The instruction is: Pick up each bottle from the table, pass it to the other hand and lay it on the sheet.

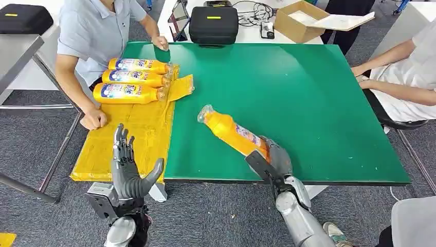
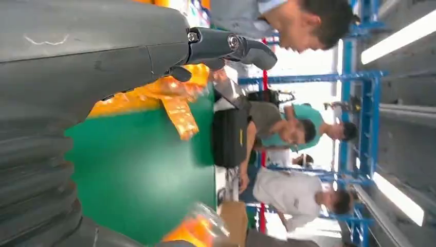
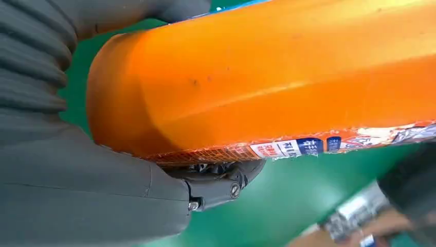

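The right robot hand (image 1: pixel 275 159) is gripping an orange bottle (image 1: pixel 234 133) by its base, the clear cap pointing toward ten o'clock above the green surface (image 1: pixel 308 103). The left robot hand (image 1: pixel 128 167) is waiting empty, fingers spread, over the yellow sheet (image 1: pixel 139 134). Three bottles (image 1: pixel 132 78) are lying at the sheet's far end, beside a seated person (image 1: pixel 95 31) whose forearm is bordering it. The gripping fingers are largely hidden behind the bottle.

1. Green table (image 1: pixel 308 103); a yellow sheet (image 1: pixel 139 134) covers its left edge and hangs over the near-left corner.
2. Three orange bottles (image 1: pixel 134 78) lie side by side on the sheet's far end, caps pointing right.
3. A person's hand (image 1: pixel 93 119) rests on the sheet's left edge.
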You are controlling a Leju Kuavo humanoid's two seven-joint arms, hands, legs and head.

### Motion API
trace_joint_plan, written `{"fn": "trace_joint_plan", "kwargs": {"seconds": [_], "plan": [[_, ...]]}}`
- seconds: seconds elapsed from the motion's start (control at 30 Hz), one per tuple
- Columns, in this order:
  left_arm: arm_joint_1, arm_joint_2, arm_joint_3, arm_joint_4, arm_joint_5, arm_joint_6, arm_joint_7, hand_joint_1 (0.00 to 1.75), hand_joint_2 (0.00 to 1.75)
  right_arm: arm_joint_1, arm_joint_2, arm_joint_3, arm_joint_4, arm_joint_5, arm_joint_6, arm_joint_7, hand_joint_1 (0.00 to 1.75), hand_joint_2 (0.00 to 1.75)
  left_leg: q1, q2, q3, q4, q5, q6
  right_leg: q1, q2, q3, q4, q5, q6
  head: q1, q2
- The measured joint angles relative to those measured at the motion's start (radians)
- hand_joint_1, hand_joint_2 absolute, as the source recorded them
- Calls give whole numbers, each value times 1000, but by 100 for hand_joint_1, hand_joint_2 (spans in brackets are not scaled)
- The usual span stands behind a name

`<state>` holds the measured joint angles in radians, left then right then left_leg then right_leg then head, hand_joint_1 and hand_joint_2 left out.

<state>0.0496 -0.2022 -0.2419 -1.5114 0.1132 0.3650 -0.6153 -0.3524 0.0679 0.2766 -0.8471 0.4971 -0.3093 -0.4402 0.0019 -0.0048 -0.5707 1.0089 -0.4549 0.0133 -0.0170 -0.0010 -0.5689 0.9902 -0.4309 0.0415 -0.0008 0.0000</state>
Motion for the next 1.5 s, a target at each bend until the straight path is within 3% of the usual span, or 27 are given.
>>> {"fn": "trace_joint_plan", "kwargs": {"seconds": [0.27,0.6,0.97,1.4,1.5], "plan": [[17,3,2,5,134,-178,126,0,175,92,13,-18,-186,-118,26,-23,175,175,0,0,-2,0,0,0,0,0,-2,0,0,0,0,0],[15,22,-34,53,26,-187,186,0,175,150,32,-10,-287,-156,89,-41,175,175,0,0,-2,0,0,0,0,0,-3,0,0,0,0,0],[-38,10,-80,75,100,-195,138,0,175,222,69,175,-315,-154,152,-87,175,175,0,0,-4,0,0,0,0,0,-4,0,0,0,0,0],[-53,10,-108,47,113,-193,139,0,175,225,77,258,-309,-162,162,-98,175,175,0,0,-4,0,0,0,0,0,-4,0,0,0,0,0],[-53,10,-116,42,185,-259,150,0,175,222,77,274,-304,-155,166,-108,175,175,0,0,-4,0,0,0,0,0,-5,0,0,0,0,0]]}}
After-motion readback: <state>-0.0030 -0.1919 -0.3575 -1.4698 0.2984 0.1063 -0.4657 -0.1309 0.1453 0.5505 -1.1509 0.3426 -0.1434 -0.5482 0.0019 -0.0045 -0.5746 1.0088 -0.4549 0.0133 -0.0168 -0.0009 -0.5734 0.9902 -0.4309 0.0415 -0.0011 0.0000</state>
